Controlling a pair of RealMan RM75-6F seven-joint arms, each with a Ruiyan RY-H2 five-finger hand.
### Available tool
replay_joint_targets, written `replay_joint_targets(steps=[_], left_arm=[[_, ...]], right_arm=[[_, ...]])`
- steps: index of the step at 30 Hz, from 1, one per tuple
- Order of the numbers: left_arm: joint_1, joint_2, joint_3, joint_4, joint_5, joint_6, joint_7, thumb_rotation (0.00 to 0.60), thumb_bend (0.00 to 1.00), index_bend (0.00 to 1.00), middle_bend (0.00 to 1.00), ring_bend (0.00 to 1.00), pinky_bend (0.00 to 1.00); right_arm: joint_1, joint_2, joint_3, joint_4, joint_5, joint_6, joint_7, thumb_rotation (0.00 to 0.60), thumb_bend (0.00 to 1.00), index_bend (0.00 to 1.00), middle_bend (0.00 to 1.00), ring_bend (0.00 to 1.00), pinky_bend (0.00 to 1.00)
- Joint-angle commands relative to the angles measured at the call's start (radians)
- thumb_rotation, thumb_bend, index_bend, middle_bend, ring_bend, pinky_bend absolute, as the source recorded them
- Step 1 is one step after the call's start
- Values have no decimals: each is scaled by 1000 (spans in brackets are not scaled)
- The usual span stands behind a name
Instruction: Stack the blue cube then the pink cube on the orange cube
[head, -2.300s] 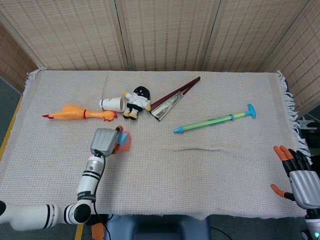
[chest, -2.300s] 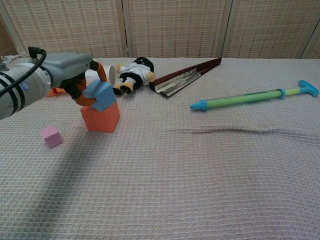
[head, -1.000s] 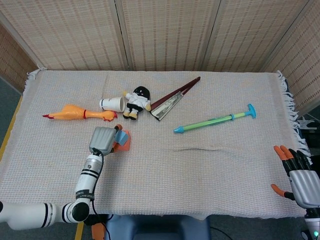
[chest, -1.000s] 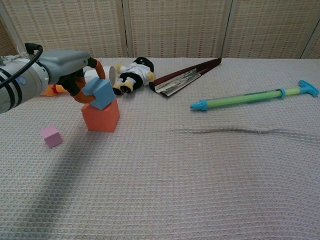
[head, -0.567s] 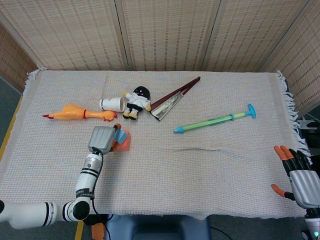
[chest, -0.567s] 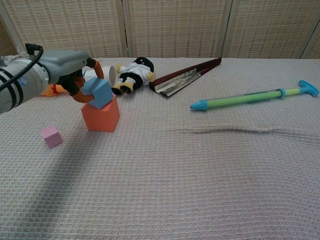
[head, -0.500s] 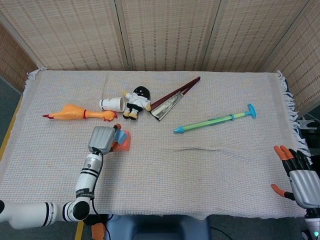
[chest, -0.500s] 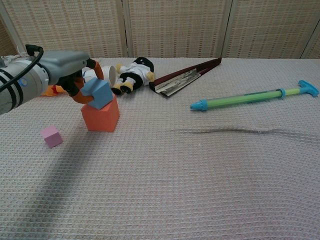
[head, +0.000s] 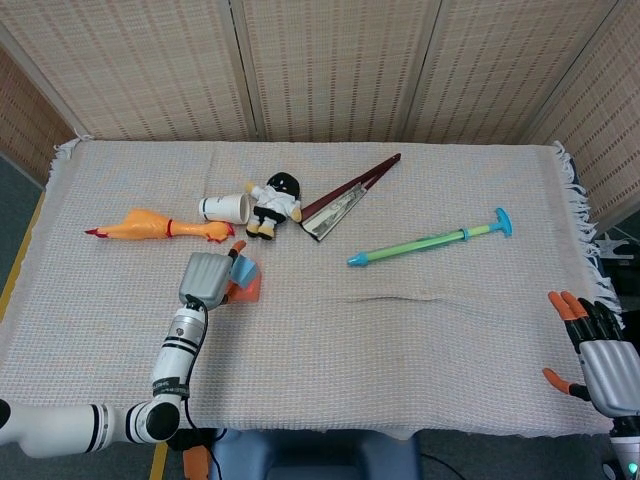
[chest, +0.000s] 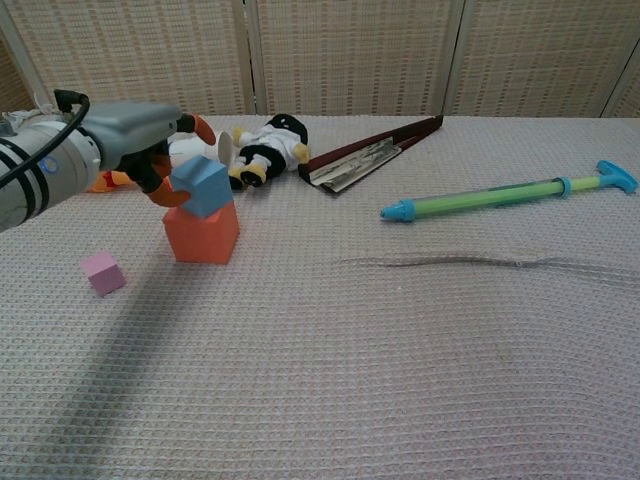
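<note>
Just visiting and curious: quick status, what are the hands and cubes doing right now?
Left hand holds blue cube on orange cube. Right hand open, idle at table edge. Pink cube waits on cloth; nothing blocks it.

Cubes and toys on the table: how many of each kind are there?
Cubes: 3 (blue cube, orange cube, pink cube)
Toys: 3 (rubber chicken, doll, water squirter)
Cups: 1 (paper cup)
Folding fans: 1 (fan)
Total: 8

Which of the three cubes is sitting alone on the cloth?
The pink cube; the blue cube rests on the orange cube by the left hand.
</note>
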Motion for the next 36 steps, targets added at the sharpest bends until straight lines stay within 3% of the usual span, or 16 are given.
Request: replay_joint_targets(steps=[1, 12, 21, 29, 36], left_arm=[[0, 1, 1, -3, 1, 1, 1, 600, 345, 104, 1000, 1000, 1000], [12, 29, 17, -57, 24, 24, 12, 600, 343, 100, 1000, 1000, 1000], [51, 95, 61, -128, 69, 50, 11, 600, 345, 99, 1000, 1000, 1000], [218, 216, 212, -263, 310, 102, -208, 600, 345, 210, 1000, 1000, 1000], [311, 248, 330, -218, 480, 90, -318, 600, 348, 252, 1000, 1000, 1000]], right_arm=[[0, 1, -1, -1, -1, 0, 0, 600, 62, 0, 0, 0, 0], [-1, 1, -2, -1, -4, 1, 0, 600, 62, 0, 0, 0, 0], [-5, 3, -6, -6, -15, 9, -1, 600, 62, 0, 0, 0, 0], [-7, 7, -6, -5, -15, 12, 8, 600, 62, 0, 0, 0, 0], [-4, -1, -8, -10, -21, 7, -6, 600, 62, 0, 0, 0, 0]])
